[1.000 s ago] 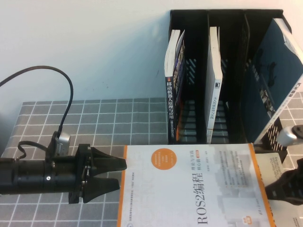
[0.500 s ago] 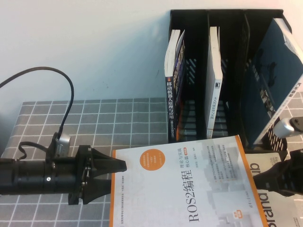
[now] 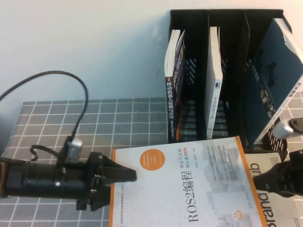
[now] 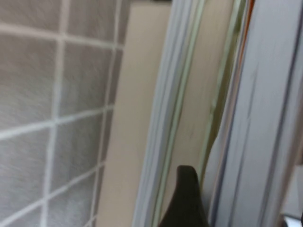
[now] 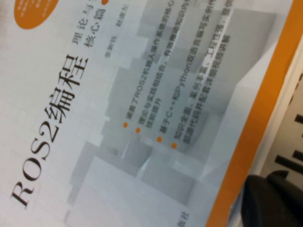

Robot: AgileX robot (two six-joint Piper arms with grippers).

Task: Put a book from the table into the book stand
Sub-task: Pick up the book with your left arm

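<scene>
Bench [image 3: 42,123]: grey checked cloth.
Book [image 3: 189,184]: flat at my near edge, before the stand [image 3: 189,21].
Left claw [image 3: 124,178]: spread wide, upper finger over the book's left edge.
Right claw [image 3: 272,182]: beside the book's right edge; grip unclear.

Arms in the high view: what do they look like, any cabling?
The left arm is a matte black ribbed cylinder ending in the left gripper with tapered black fingers; a black cable loops from a small silver connector. The right gripper, at the right edge, is black, with a silver cylinder.
</scene>
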